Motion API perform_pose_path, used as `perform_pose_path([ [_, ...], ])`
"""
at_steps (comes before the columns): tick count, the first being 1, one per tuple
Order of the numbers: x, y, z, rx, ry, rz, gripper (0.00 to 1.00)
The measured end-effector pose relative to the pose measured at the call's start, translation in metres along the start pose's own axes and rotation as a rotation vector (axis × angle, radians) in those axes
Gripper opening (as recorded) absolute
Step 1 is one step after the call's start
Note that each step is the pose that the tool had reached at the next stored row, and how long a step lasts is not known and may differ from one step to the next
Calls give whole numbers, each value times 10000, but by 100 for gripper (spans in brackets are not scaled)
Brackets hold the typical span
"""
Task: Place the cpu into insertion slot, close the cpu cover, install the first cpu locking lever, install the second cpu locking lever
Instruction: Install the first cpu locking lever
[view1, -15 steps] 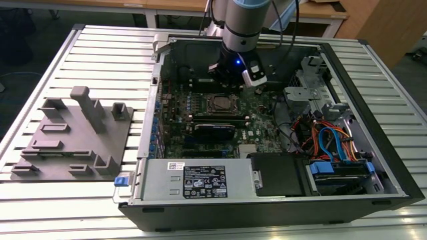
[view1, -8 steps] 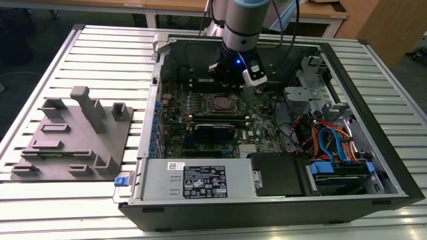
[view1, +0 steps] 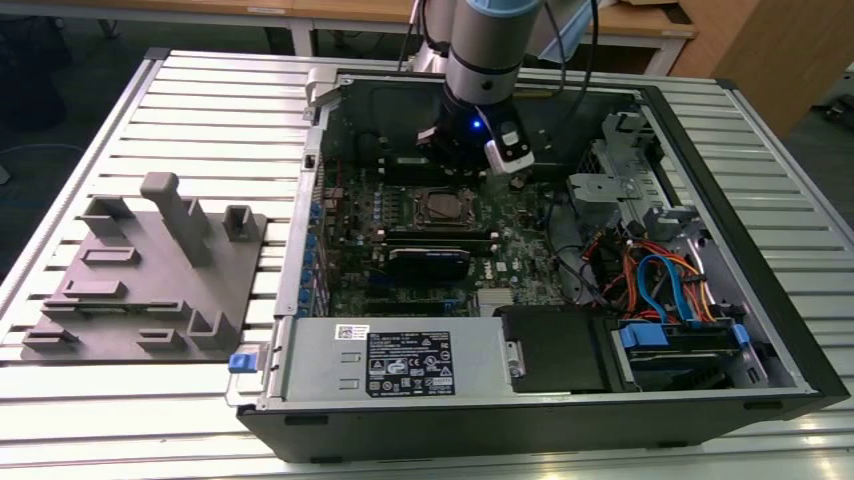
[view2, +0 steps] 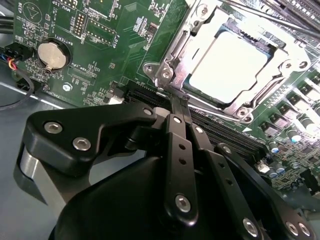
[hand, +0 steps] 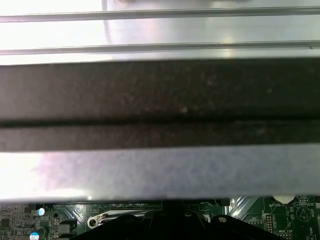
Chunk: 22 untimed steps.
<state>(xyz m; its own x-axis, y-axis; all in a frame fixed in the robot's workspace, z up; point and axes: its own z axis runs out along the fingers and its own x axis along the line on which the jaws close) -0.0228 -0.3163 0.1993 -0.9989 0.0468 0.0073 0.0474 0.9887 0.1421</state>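
The cpu (view2: 227, 67) sits in the insertion slot (view1: 441, 207), with the cpu cover (view2: 172, 50) down around it. In the exterior view the gripper (view2: 178, 102) hovers at the slot's 12 o'clock, fingers pressed together and seemingly gripping nothing.

In the second wrist view the hand (view2: 176, 100) hides part of the motherboard (view2: 100, 45), and the picture's edge crops the cpu cover (view2: 177, 47). In the first wrist view a blurred case wall (hand: 160, 100) hides most of the motherboard.
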Motion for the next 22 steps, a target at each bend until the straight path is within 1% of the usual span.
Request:
perform_pose_path([
  [7, -1, -4, 5, 10, -3, 1, 11],
  [11, 0, -6, 14, 87, -3, 1, 11],
  [12, -1, -6, 16, 94, -6, 1, 11],
  [20, -1, -3, -2, 95, -8, 1, 11],
  [21, -1, -3, -3, 123, -9, 1, 11],
  [22, 0, -3, -4, 179, -10, 2, 11],
])
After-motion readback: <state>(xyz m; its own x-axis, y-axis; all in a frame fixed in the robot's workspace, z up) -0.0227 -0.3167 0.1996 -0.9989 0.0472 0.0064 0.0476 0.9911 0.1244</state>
